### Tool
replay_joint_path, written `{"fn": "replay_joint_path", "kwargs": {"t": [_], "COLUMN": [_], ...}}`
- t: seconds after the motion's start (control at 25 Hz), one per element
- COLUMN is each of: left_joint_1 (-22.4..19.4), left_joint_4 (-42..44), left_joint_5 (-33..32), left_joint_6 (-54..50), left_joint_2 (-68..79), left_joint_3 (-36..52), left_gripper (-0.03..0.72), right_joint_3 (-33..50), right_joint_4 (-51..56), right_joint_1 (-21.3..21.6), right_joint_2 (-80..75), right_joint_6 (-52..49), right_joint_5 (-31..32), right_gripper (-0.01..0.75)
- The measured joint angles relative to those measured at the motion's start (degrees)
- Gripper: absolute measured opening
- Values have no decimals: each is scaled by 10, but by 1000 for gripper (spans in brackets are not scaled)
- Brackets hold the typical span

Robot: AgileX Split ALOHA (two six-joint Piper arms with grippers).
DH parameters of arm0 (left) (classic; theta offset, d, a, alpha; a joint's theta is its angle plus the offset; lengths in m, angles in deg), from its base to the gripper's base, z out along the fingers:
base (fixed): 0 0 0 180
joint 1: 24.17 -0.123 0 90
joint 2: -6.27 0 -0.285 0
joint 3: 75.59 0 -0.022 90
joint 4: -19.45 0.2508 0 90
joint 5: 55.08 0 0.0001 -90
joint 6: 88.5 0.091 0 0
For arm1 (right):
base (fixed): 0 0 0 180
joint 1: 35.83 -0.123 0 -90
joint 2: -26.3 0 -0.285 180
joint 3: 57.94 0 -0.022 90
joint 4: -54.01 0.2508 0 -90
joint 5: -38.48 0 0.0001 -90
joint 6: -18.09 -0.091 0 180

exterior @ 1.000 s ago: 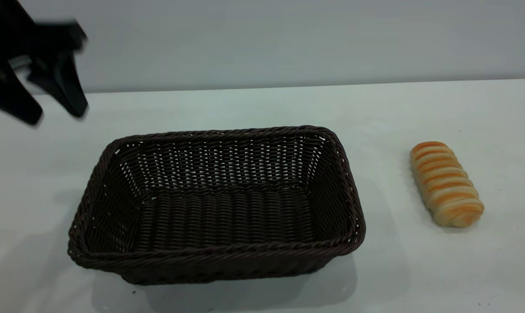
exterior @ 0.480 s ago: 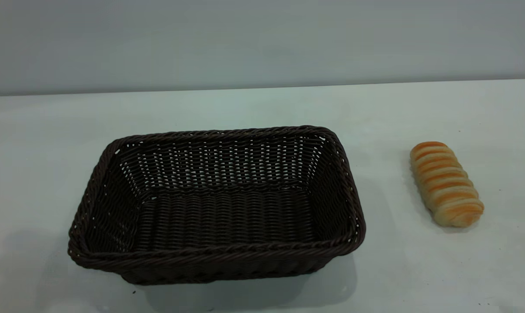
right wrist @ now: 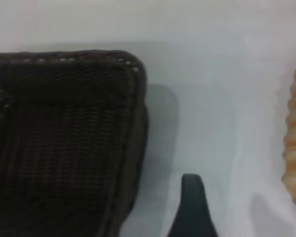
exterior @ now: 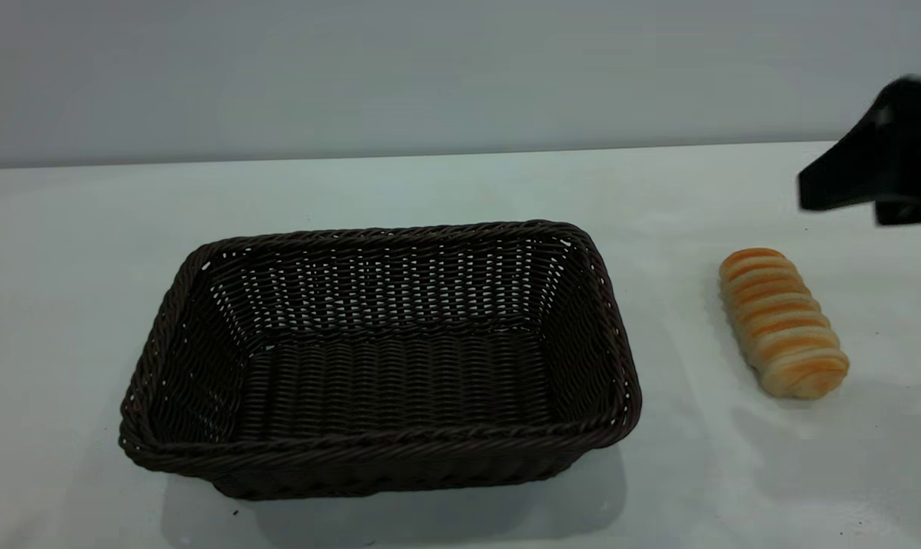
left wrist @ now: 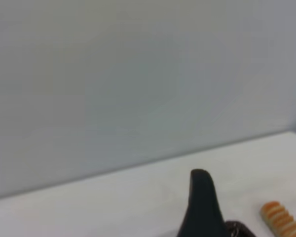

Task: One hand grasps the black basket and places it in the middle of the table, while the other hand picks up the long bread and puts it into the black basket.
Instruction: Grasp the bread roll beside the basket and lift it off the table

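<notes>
**Bringing the right pincer down on the bread**

My right pincer (exterior: 880, 171) hangs above the desk (exterior: 445, 191) at the far right edge of the exterior view, just behind the bread (exterior: 782, 322) and a little outboard of it. I see only a dark part of it there, and a single fingertip (right wrist: 193, 190) in its own wrist view, so I cannot tell how wide it stands. Nothing is in it.

The bread lies flat on the desk, its long axis running roughly toward the camera, well apart from the basket (exterior: 380, 354). The basket sits empty near the middle, slightly left.

As I judge it, the step now is the bread pickup. I would centre the pincer over the middle of the loaf, turn the wrist so the fingers close across its short width, and keep the gap wide while descending. A soft squeeze should do, since the crust looks yielding. Gripping near one end risks the loaf tipping on the lift.

The left pincer (left wrist: 202, 207) is out of the exterior view, raised; its opening I cannot tell either.
</notes>
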Motion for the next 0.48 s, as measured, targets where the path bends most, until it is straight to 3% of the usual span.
{"fn": "replay_joint_path", "kwargs": {"t": [0.16, 0.48], "left_joint_1": [0, 0], "left_joint_4": [-6, -64], "left_joint_5": [-14, -51], "left_joint_6": [0, 24], "left_joint_2": [-28, -108], "left_joint_3": [0, 0], "left_gripper": [587, 587], "right_joint_3": [-31, -70], "right_joint_4": [62, 75], "right_joint_1": [0, 0], "right_joint_2": [-88, -207], "right_joint_6": [88, 134], "right_joint_5": [-10, -31], "right_gripper": [583, 583]}}
